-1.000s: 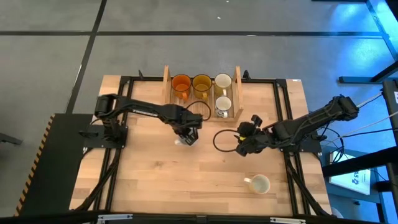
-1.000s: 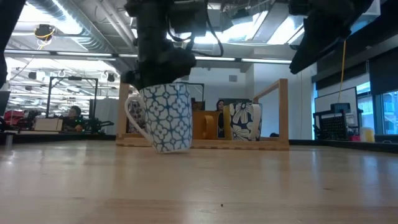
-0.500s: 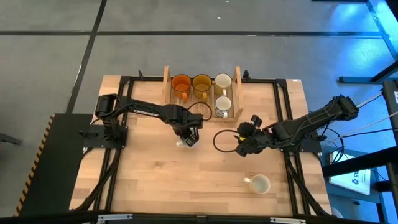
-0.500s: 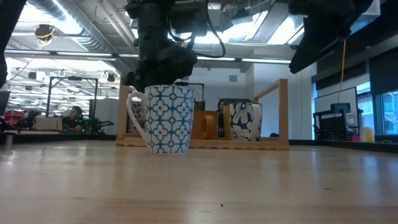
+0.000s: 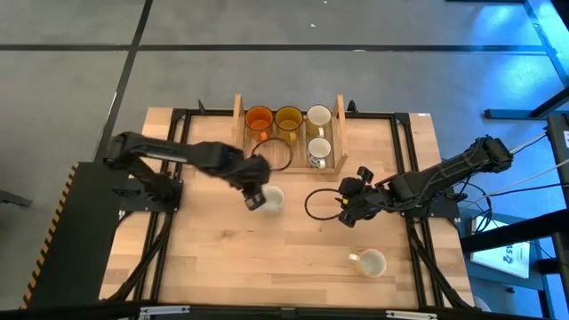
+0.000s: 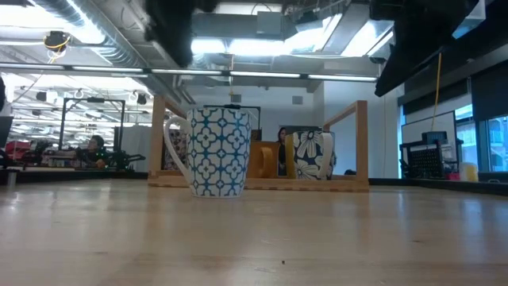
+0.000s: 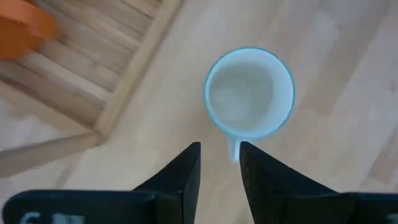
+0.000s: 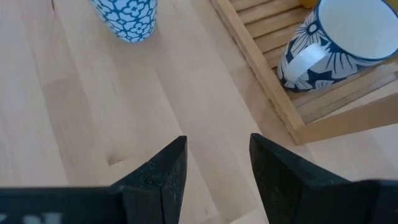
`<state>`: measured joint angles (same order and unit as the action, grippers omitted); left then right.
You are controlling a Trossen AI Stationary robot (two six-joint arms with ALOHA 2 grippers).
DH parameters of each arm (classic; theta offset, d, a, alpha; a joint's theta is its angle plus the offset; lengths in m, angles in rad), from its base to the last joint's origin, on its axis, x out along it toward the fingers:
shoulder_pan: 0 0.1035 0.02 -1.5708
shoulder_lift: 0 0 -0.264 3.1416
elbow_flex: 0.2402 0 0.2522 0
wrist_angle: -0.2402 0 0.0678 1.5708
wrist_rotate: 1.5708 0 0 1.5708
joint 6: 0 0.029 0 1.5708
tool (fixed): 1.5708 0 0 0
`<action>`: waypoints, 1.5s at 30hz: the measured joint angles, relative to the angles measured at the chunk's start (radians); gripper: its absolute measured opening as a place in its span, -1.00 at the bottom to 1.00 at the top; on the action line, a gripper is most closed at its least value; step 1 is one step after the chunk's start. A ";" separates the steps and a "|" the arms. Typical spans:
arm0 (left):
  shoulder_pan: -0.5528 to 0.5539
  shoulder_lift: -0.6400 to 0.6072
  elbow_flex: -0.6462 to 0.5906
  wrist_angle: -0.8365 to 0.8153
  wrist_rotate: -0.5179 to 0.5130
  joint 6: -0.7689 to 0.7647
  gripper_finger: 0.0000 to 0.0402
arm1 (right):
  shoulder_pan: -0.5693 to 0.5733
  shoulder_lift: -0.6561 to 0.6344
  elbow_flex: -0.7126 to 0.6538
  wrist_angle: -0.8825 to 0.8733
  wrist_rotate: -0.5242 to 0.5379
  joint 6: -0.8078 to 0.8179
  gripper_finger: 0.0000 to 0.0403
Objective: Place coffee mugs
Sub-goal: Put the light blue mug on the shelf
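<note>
A white mug with a blue pattern (image 5: 273,197) stands upright on its base on the table, also in the low view (image 6: 214,151) and the left wrist view (image 7: 249,93). My left gripper (image 5: 253,197) hovers above and just left of it, open and empty (image 7: 219,168). My right gripper (image 5: 347,209) is open and empty over the table's middle right (image 8: 217,168). The wooden tray (image 5: 240,120) holds an orange mug (image 5: 259,118), an amber mug (image 5: 288,118), a white mug (image 5: 318,116) and a dark-flowered mug (image 5: 318,149). A cream mug (image 5: 369,262) stands near the front right.
The tray's raised end walls (image 5: 340,120) stand at the table's far middle. Black cable loops hang by each wrist (image 5: 320,203). Bare tabletop lies at the near left (image 5: 204,258). In the low view, a person (image 6: 95,147) sits in the room behind the table.
My left gripper has set the blue-patterned mug down from a slight tilt onto its base and let go. It has then risen and drawn back toward the table's left edge. The mug stays upright where it was set.
</note>
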<state>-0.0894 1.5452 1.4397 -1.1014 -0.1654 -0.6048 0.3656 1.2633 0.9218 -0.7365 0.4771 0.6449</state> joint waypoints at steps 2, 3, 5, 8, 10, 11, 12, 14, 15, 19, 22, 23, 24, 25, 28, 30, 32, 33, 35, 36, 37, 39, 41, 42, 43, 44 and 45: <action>-0.060 -0.055 -0.040 0.010 -0.116 -0.008 -0.47 | 0.000 -0.001 0.000 0.005 0.000 -0.015 -0.20; -0.102 -0.082 -0.072 0.042 -0.216 0.000 -0.47 | 0.002 -0.003 0.000 0.013 0.001 -0.030 -0.20; -0.205 -0.142 -0.160 0.117 -0.426 -0.019 -0.47 | 0.011 -0.004 0.000 0.041 0.000 -0.065 -0.20; -0.311 -0.210 -0.317 0.281 -0.529 -0.114 -0.47 | 0.014 -0.010 0.000 0.052 0.000 -0.099 -0.20; -0.345 -0.232 -0.427 0.412 -0.510 -0.142 -0.47 | 0.014 -0.010 0.000 0.050 0.000 -0.103 -0.20; -0.357 -0.235 -0.477 0.493 -0.487 -0.135 -0.47 | 0.013 -0.010 0.000 0.050 0.001 -0.105 -0.20; -0.368 -0.234 -0.524 0.575 -0.453 -0.115 -0.47 | 0.013 -0.010 0.000 0.051 0.001 -0.111 -0.20; -0.384 -0.231 -0.604 0.695 -0.373 -0.079 -0.47 | 0.013 -0.010 0.000 0.053 0.002 -0.128 -0.20; -0.385 -0.226 -0.632 0.744 -0.344 -0.067 -0.47 | 0.013 -0.010 0.000 0.055 0.002 -0.132 -0.20; -0.374 -0.221 -0.678 0.821 -0.341 -0.067 -0.47 | 0.013 -0.010 0.000 0.055 0.001 -0.124 -0.20; -0.339 -0.221 -0.676 0.821 -0.308 -0.066 -0.47 | 0.013 -0.010 0.000 0.057 0.001 -0.097 -0.20; -0.322 -0.221 -0.676 0.818 -0.290 -0.066 -0.46 | 0.013 -0.010 0.000 0.057 0.001 -0.090 -0.20; -0.306 -0.221 -0.676 0.811 -0.274 -0.062 -0.45 | 0.013 -0.010 0.000 0.057 0.001 -0.080 -0.20; -0.291 -0.221 -0.676 0.804 -0.262 -0.049 -0.43 | 0.013 -0.010 0.000 0.058 0.001 -0.072 -0.20; -0.251 -0.221 -0.676 0.796 -0.240 0.009 -0.32 | 0.013 -0.010 0.000 0.058 0.001 -0.049 -0.20; -0.228 -0.221 -0.676 0.795 -0.236 0.059 -0.23 | 0.013 -0.010 0.000 0.058 0.002 -0.039 -0.20; -0.221 -0.221 -0.676 0.793 -0.235 0.097 -0.15 | 0.013 -0.010 0.000 0.058 0.004 -0.022 -0.20; -0.219 -0.214 -0.676 0.793 -0.234 0.117 -0.12 | 0.013 -0.010 0.000 0.058 0.007 -0.017 -0.20; -0.214 -0.197 -0.675 0.784 -0.230 0.146 -0.09 | 0.013 -0.009 0.000 0.058 0.009 -0.008 -0.20; -0.213 -0.188 -0.676 0.778 -0.232 0.151 -0.09 | 0.013 -0.009 0.000 0.058 0.009 0.001 -0.20; -0.213 -0.174 -0.675 0.787 -0.235 0.147 -0.08 | 0.013 -0.009 0.000 0.059 0.009 0.003 -0.20; -0.214 -0.146 -0.676 0.790 -0.227 0.140 -0.08 | 0.013 -0.009 0.000 0.059 0.012 0.005 -0.20; -0.219 -0.116 -0.675 0.813 -0.217 0.144 -0.08 | 0.013 -0.009 0.000 0.061 0.025 0.005 -0.20; -0.219 -0.101 -0.675 0.818 -0.217 0.144 -0.08 | 0.013 -0.009 0.000 0.061 0.029 0.005 -0.20; -0.218 -0.085 -0.676 0.821 -0.217 0.144 -0.08 | 0.013 -0.009 0.000 0.063 0.034 0.005 -0.20; -0.218 -0.070 -0.676 0.834 -0.213 0.143 -0.08 | 0.013 -0.009 0.000 0.063 0.037 0.005 -0.20; -0.218 -0.058 -0.676 0.852 -0.209 0.143 -0.08 | 0.013 -0.009 0.000 0.063 0.037 0.005 -0.20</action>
<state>-0.3077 1.4868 0.7639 -0.2494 -0.3741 -0.4618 0.3790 1.2545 0.9222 -0.6739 0.5145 0.6495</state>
